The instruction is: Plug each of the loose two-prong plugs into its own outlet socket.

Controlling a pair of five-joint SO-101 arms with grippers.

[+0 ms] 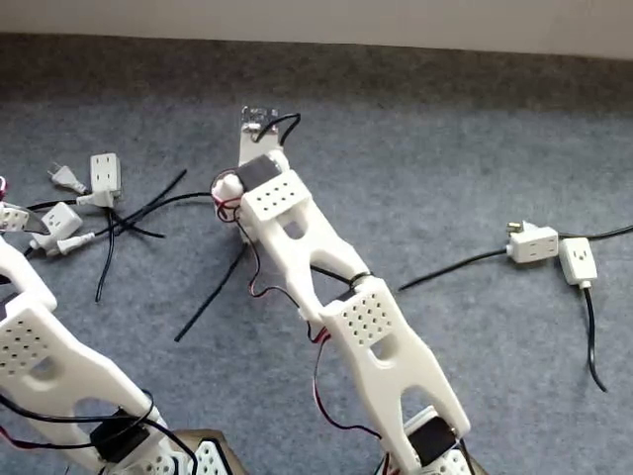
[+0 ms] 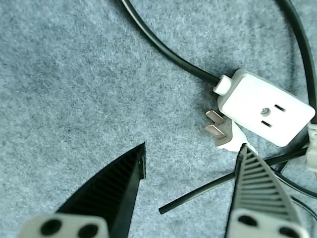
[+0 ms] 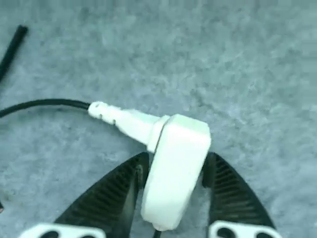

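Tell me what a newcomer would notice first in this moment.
The right end effector is closing on a white block on a black cord, out at mid-carpet. The left end effector hangs open over a loose two-prong plug lying right beside a white outlet socket. Two more white blocks sit near the right edge of the high view on the grey carpet.

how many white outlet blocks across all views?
5: upper-left block, lower-left block, right block, far-right block; block between the right gripper's jaws. Others may be hidden under the arms.
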